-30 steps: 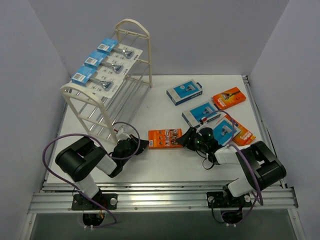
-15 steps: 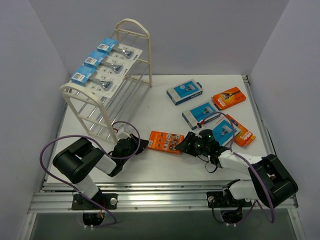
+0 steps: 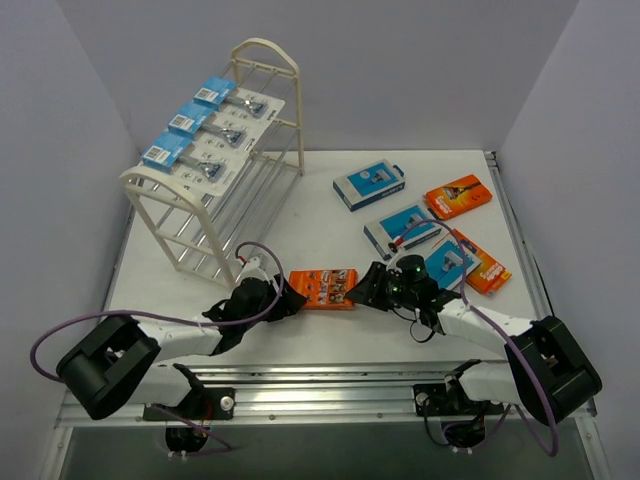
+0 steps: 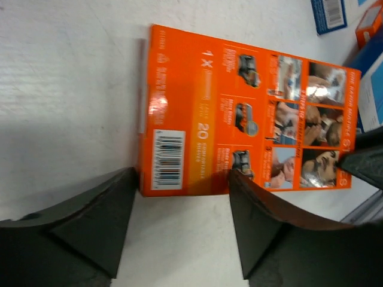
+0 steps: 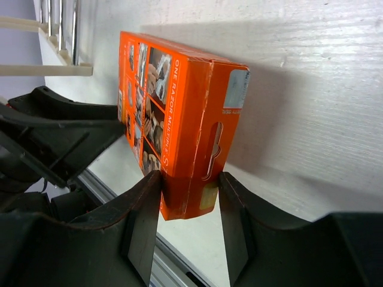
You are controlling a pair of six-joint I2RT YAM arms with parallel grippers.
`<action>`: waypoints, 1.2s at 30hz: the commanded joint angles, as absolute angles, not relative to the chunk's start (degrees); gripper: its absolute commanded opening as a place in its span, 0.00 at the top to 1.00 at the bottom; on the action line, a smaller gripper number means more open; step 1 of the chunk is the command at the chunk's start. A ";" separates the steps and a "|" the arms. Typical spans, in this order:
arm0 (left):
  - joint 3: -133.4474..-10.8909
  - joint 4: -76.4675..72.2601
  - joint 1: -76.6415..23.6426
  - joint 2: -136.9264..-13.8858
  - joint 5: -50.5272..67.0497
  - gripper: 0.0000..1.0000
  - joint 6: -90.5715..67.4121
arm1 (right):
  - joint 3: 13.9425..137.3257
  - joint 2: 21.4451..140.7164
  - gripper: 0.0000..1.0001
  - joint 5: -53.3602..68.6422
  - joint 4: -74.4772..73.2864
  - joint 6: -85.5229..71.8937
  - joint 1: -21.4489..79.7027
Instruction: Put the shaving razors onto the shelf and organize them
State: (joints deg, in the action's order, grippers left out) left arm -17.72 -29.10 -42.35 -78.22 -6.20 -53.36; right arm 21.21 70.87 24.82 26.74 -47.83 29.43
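An orange razor box [image 3: 322, 288] sits between both grippers at the table's front centre. My right gripper [image 3: 357, 290] is shut on its right end; the right wrist view shows the orange box [image 5: 179, 113] held by its end between the fingers of the right gripper [image 5: 190, 179]. My left gripper [image 3: 283, 300] is open at the box's left end. In the left wrist view, the left gripper [image 4: 182, 179] straddles the barcode corner of the orange box [image 4: 239, 113]. The cream shelf [image 3: 262, 42] stands at the back left, with three blue-headed blister razors [image 3: 222, 130] on its top tier.
Loose packs lie at the right: a blue-and-white box [image 3: 369, 186], an orange box [image 3: 458, 196], two blue boxes [image 3: 407, 227] [image 3: 448, 262] and another orange box [image 3: 485, 268]. The shelf's lower rods [image 5: 57, 24] are close behind the left gripper.
The left gripper has opened and reached forward to the box's left end. The right gripper has carried the orange box slightly left and toward the front.
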 commanded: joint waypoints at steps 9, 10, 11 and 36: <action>-24.69 -3.52 -53.78 -72.51 -11.16 0.14 -42.89 | 23.64 69.70 1.00 29.62 32.69 -49.31 30.41; -25.92 -1.95 -54.14 -72.86 -12.29 0.14 -42.89 | 23.56 69.78 1.00 29.71 32.78 -49.39 30.50; -26.36 -1.41 -54.40 -73.82 -12.65 0.14 -42.80 | 23.47 69.70 1.00 29.88 33.04 -49.57 30.50; -24.43 -10.46 -55.55 -81.65 -13.18 0.14 -43.95 | 29.61 79.09 0.45 29.09 35.59 -49.57 40.34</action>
